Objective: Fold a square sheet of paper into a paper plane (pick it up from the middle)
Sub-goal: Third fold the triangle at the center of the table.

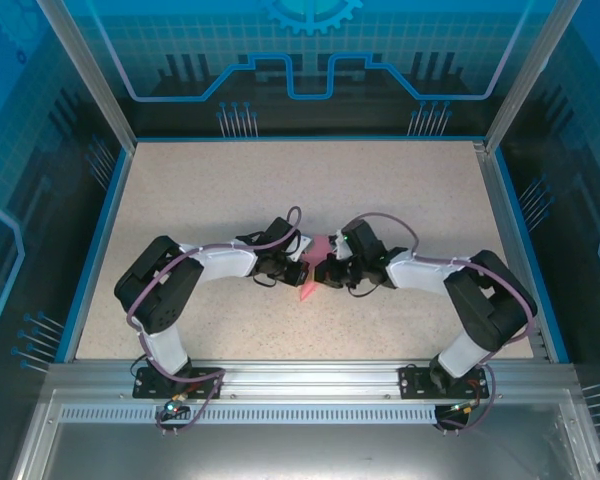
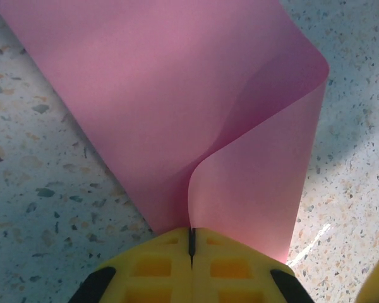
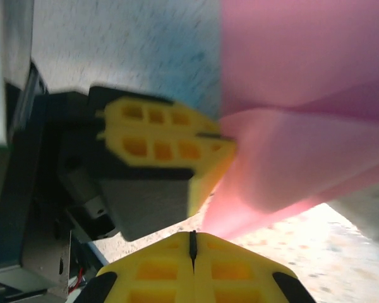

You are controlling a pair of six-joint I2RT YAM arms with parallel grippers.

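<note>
- Left claw [image 2: 191, 238] is closed, pinching the curled pink paper sheet [image 2: 177, 107], which is cut off at frame top.
- Right claw [image 3: 192, 243] is closed; blur hides any hold.
- Overhead, both claws cover most of the sheet at frame centre.

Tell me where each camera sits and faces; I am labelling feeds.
Top external: above and behind, looking down on the table; both arms show, left gripper and right gripper meeting at the pink sheet.
Left wrist: on that wrist, looking along its shut fingers pinching the sheet.
Right wrist: on that wrist, facing the left gripper across the sheet; own shut fingers at bottom.
Shared: top and right wrist views both show the left gripper.
</note>
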